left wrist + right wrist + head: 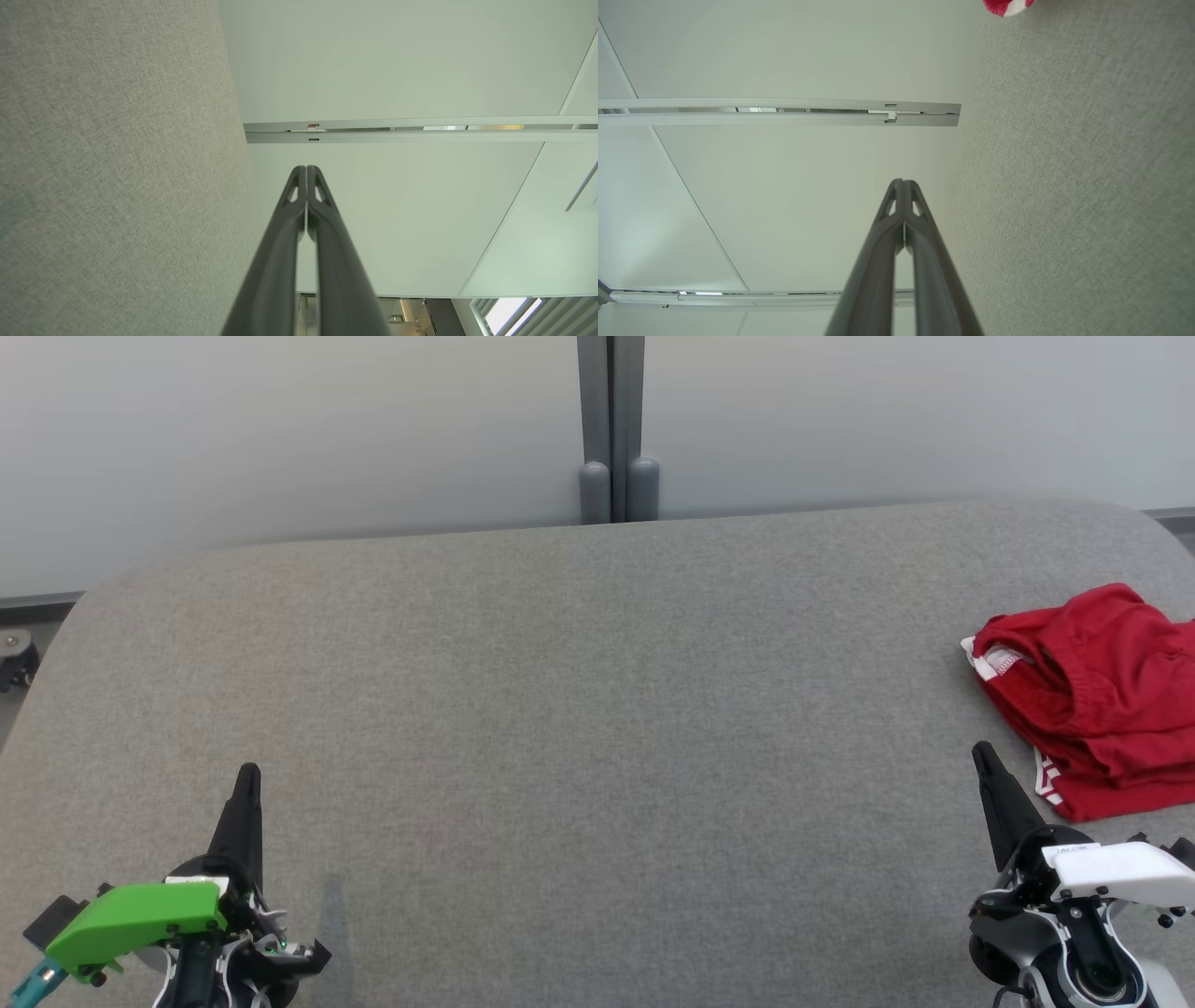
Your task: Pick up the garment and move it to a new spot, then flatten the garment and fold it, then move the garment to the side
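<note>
Near right fingers (1006,803), red garment (1102,700) (apart, rumpled)

I can read nothing on my feeds. At the lower right of the head view, the white housing (1116,870) on the right gripper (982,751) carries a tiny dark marking, too small to make out. The white trim (994,661) of the red garment (1106,695) shows red marks, too blurred to read.
</note>
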### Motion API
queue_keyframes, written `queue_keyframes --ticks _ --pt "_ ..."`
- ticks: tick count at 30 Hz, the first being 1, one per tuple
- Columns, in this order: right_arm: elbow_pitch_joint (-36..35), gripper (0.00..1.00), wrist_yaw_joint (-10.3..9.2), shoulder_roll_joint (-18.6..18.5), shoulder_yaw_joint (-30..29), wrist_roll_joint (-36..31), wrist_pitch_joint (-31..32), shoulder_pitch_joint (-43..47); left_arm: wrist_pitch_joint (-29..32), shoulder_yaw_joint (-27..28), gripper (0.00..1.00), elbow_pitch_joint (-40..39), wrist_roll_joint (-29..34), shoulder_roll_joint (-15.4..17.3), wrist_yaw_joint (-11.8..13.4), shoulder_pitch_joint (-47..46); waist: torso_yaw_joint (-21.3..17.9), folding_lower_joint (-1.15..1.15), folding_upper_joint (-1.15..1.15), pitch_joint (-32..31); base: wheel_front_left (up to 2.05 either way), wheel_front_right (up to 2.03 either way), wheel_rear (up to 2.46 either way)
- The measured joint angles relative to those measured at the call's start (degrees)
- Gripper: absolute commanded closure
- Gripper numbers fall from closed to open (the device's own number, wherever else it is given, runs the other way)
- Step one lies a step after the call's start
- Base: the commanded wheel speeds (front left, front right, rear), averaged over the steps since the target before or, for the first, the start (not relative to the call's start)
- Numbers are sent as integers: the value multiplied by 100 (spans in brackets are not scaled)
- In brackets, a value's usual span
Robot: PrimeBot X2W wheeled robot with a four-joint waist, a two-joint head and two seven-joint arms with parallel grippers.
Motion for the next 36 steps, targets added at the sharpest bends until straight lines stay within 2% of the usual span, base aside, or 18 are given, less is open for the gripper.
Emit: queue_keyframes --ticks 36 --pt "0 100 0 0 0 0 0 0 0 2 100 0 -1 0 0 0 0 0 0 0 0 0 0"
